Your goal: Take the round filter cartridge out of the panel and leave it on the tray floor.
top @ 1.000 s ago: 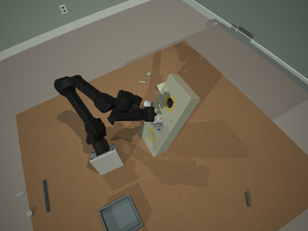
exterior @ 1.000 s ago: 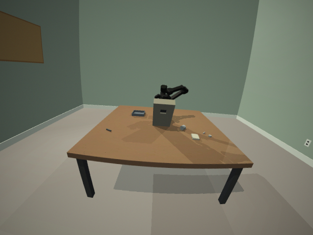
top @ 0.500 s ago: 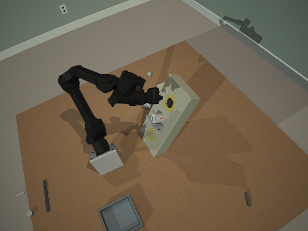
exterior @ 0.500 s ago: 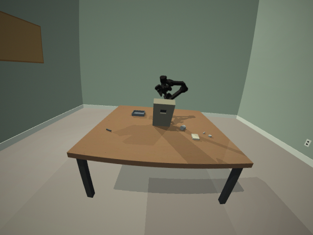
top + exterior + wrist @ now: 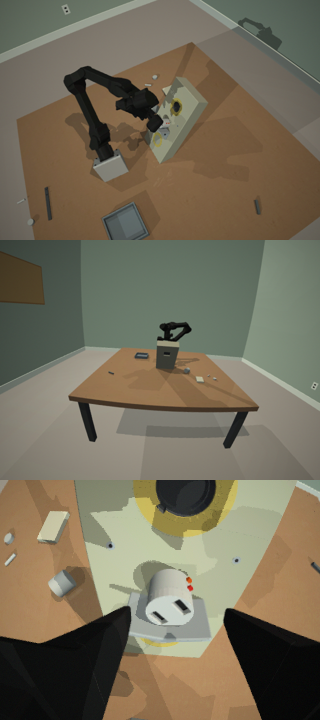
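Observation:
The white filter cartridge point(image 5: 165, 123) point(image 5: 170, 597) is out of its dark round socket point(image 5: 176, 106) point(image 5: 187, 495). Its two-slotted face points toward the wrist camera, and two red-orange dots show on its side. It is at the grey angled ledge point(image 5: 163, 134) point(image 5: 200, 622) on the front of the pale service panel point(image 5: 189, 116) point(image 5: 215, 555); whether it rests fully on the ledge is unclear. My gripper point(image 5: 179, 614) is open, with one finger on each side of the cartridge and a gap to both. The blue-grey tray point(image 5: 129, 222) point(image 5: 141, 357) is empty.
A yellow ring point(image 5: 157, 139) marks the panel below the ledge. Beside the panel lie a grey-white cylinder point(image 5: 186, 370) point(image 5: 62, 583) and a pale block point(image 5: 199, 379) point(image 5: 53, 526). Dark bars point(image 5: 48, 204) point(image 5: 257, 207) lie farther out. The arm's base point(image 5: 111, 167) stands near the tray.

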Available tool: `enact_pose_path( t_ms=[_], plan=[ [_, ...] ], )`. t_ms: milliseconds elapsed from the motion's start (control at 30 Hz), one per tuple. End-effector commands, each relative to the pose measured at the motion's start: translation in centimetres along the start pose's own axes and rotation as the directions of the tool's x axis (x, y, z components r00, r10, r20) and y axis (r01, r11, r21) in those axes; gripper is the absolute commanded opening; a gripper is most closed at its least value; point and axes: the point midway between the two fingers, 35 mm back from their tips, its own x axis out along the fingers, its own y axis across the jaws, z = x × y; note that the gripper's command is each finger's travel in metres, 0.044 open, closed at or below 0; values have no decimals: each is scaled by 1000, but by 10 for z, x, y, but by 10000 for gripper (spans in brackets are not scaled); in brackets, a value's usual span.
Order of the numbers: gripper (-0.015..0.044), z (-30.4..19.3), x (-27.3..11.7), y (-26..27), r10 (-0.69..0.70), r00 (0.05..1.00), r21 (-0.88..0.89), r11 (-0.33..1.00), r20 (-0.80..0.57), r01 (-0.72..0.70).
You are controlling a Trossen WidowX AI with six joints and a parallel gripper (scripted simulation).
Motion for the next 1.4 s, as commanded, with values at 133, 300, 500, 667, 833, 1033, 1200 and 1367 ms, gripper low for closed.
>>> enact_pose_path(
  t_ms=[133, 300, 500, 667, 833, 1033, 1200, 1367],
  plan=[
    [305, -14, 10, 2, 5, 999, 86, 996, -53, 0],
    [305, -14, 18, 1, 3, 999, 85, 996, -54, 1],
    [305, -14, 28, 1, 3, 999, 85, 996, -54, 2],
    [305, -14, 36, 1, 3, 999, 85, 996, -53, 1],
    [305, -15, 44, 2, 4, 999, 84, 996, -52, 0],
    [305, -15, 54, 3, 7, 999, 84, 996, -50, -2],
    [305, -16, 56, 3, 7, 999, 85, 996, -50, -3],
    [239, -12, 54, 4, 9, 999, 75, 997, -42, -6]
  ],
)
